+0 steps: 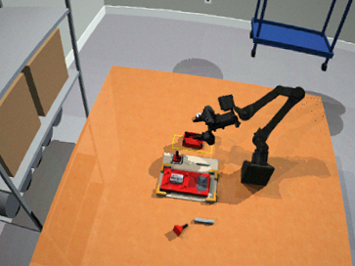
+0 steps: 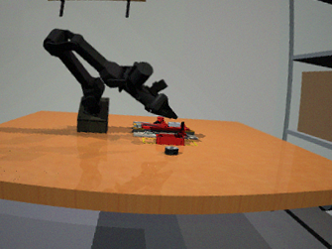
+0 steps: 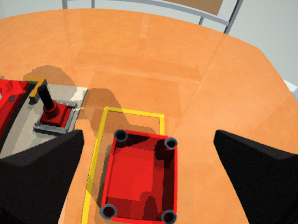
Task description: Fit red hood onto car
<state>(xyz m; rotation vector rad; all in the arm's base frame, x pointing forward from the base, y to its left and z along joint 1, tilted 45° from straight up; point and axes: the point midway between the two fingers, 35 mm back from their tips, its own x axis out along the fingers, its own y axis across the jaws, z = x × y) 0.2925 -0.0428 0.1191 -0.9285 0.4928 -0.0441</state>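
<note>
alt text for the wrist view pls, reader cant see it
The open gripper points at a red hood, hollow side up with a ringed hole at each corner, partly inside a yellow outline on an orange table.

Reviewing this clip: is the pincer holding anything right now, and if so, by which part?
Nothing is held; the pincer stands open, and the hood lies on the table.
</note>
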